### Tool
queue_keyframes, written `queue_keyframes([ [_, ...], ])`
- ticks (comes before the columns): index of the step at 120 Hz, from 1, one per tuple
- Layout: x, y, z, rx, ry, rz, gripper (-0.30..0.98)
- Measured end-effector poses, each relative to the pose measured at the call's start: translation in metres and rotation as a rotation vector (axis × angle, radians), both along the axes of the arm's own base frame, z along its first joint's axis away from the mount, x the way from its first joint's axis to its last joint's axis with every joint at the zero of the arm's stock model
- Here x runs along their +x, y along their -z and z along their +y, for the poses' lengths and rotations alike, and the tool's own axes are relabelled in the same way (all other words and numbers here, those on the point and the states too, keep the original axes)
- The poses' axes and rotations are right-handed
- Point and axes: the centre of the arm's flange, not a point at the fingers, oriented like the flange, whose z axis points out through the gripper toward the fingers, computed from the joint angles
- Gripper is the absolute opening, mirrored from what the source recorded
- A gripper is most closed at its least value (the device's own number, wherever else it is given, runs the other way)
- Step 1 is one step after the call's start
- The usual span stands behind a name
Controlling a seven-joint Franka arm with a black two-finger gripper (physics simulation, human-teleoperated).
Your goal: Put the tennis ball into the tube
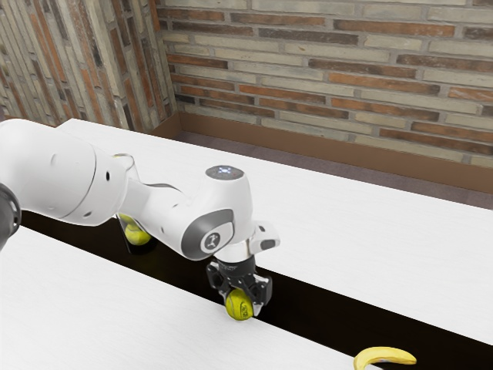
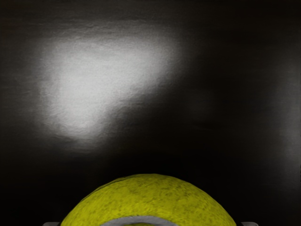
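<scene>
Banana (image 1: 385, 355), being borne by the worktop (image 1: 370, 231), apart. Tennis ball (image 1: 239, 306), being pinched from both sides by the claw (image 1: 244, 304), presumably being steadied for the clear tube (image 1: 126, 156).

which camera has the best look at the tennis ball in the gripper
The exterior view: it shows most of the tennis ball, dark print included, and how it sits in the gripper. The wrist view shows a big yellow arc of it with a grey curved band, cut off by the lower edge.
</scene>
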Motion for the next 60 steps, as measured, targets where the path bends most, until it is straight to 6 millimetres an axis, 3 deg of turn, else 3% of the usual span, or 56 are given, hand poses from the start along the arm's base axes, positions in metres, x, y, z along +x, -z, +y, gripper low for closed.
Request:
queue_keyframes([
  [24, 0.0, -0.002, 0.0, 0.003, 0.002, -0.007, 0.4],
  [36, 0.002, -0.02, 0.0, -0.006, 0.003, -0.029, 0.38],
  [52, 0.022, -0.086, -0.006, 0.006, 0.044, -0.097, 0.34],
  [60, 0.035, -0.135, -0.006, 0.03, 0.067, -0.148, 0.32],
])
